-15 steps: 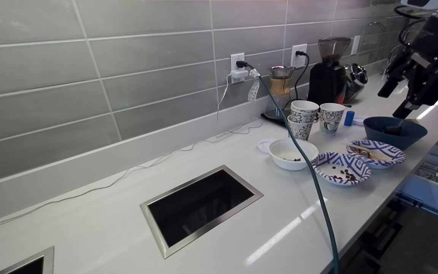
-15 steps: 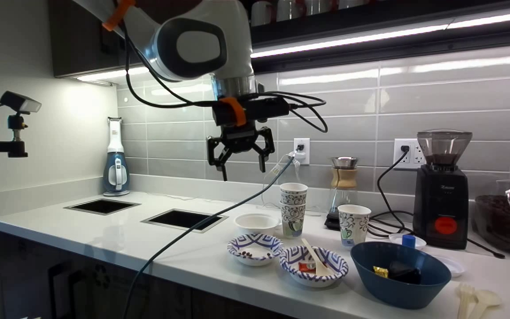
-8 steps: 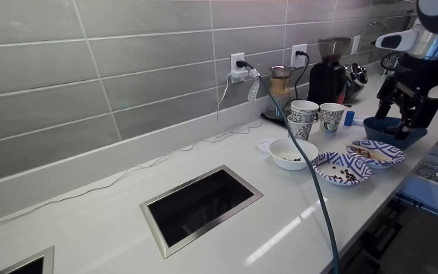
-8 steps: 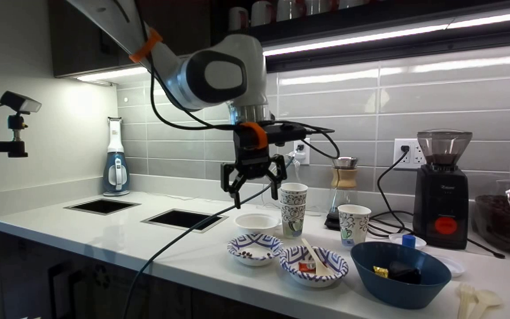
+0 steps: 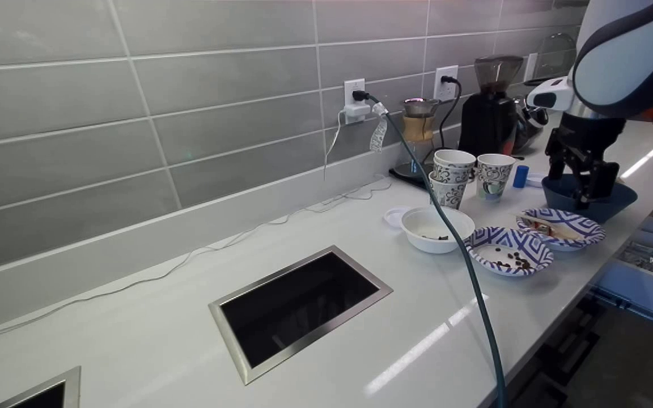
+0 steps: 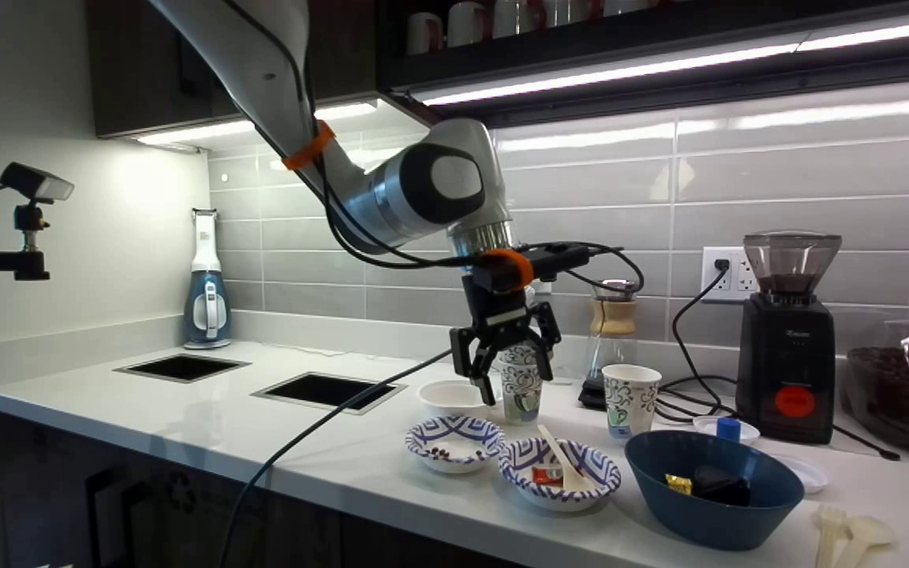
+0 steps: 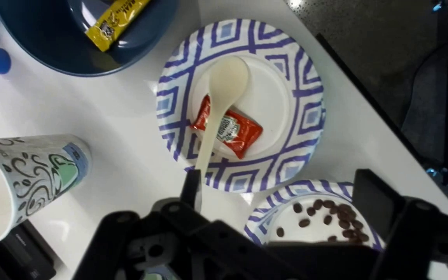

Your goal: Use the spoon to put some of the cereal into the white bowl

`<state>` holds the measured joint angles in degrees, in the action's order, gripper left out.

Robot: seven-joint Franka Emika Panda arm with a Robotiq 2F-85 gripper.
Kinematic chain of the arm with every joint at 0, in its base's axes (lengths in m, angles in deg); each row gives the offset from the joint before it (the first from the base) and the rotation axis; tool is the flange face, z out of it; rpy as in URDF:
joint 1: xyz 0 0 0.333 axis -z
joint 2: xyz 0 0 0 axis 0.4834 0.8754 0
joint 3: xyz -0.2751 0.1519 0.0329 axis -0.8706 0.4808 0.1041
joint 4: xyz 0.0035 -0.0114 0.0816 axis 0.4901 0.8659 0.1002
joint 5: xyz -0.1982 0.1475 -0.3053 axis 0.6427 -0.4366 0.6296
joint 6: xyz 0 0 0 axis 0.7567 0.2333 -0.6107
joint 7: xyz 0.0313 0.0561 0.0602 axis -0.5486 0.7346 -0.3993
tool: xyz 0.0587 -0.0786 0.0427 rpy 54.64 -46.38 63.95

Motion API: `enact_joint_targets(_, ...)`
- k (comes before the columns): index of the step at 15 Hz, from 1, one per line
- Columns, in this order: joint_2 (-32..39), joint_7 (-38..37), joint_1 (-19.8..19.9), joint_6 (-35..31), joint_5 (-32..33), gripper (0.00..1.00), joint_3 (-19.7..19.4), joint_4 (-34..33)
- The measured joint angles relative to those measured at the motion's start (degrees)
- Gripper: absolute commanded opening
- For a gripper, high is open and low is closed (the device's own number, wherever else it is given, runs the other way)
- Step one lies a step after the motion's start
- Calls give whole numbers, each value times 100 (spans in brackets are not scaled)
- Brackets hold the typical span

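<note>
One claw (image 6: 517,385): spread wide, holding nothing
Spoon (image 7: 228,77): lying across red packet (image 7: 247,136) in patterned bowl (image 7: 310,97)
Cereal (image 7: 344,223): brown pieces in second patterned bowl (image 7: 305,187)
White bowl (image 5: 425,245): just beside that one

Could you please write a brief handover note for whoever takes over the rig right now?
Pincer: open, in the air above the counter, holding nothing.
Spoon: likely the one lying in a patterned bowl, across a red packet; another spoon lies beside a fork.
Cereal: apparently the brown pieces in the neighbouring patterned bowl.
White bowl: beside the stacked paper cups; a few dark bits inside, too small to identify.
Done: spoon not yet picked up; where those bits came from cannot be told.
Left: probably grasp the spoon, scoop some cereal and tip it into the white bowl.
</note>
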<state>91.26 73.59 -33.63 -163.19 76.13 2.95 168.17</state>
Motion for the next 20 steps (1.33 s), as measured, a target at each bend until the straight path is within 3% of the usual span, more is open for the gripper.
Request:
enact_joint_targets(2, 270, -271, 73, -278, 244, 100, -1, -131)
enact_joint_targets(8, 855, -919, 168, -500, 494, 68, -4, -471)
enact_joint_targets(16, 1291, -1486, 168, -495, 589, 70, 3, -844)
enact_joint_targets(20, 1451, -1645, 165, -493, 592, 59, 30, -938)
